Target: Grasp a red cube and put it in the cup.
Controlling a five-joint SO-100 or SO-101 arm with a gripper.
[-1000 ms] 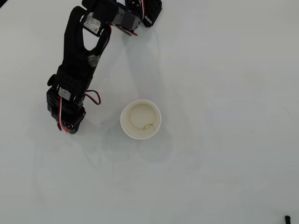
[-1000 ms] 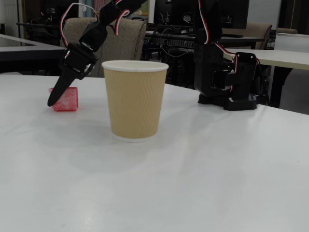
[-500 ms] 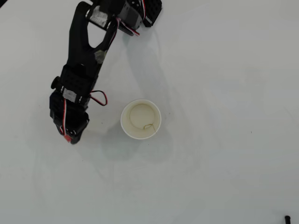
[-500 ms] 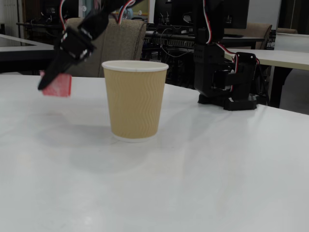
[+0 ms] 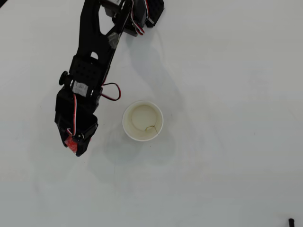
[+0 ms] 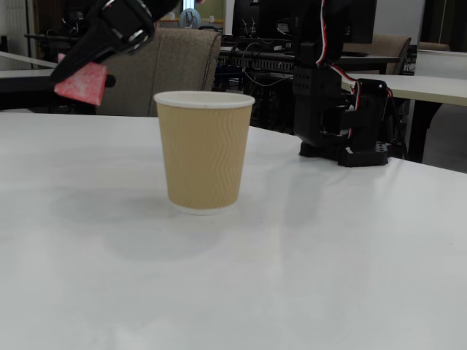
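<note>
Claw: the gripper (image 6: 79,79) is closed on the cube (image 6: 82,83), which sits pinched at the fingertips, tilted, with its lower corner hanging free.
Cube place: in the air, off the table (image 6: 292,255); in the fixed view it is at about 10 o'clock from the cup (image 6: 204,149), level with or a little above the rim, and apart from it. In the overhead view the cube (image 5: 70,143) lies at about 8 o'clock from the cup (image 5: 126,124).
Handling: probably light and stiff, since a tip pinch holds it; the speckled faces look a little rough, so slipping seems unlikely. Flat opposite faces are the best hold; the present grip looks skewed.
Cup: paper, likely light and easy to tip if the rim is knocked.
Fixed view shows: the height of the cube over the table, and the cup's ribbed tan wall.
Overhead view shows: the sideways gap between cube and cup mouth, and the cup's empty cream inside; here the cube is only a red sliver under the gripper (image 5: 74,144).
</note>
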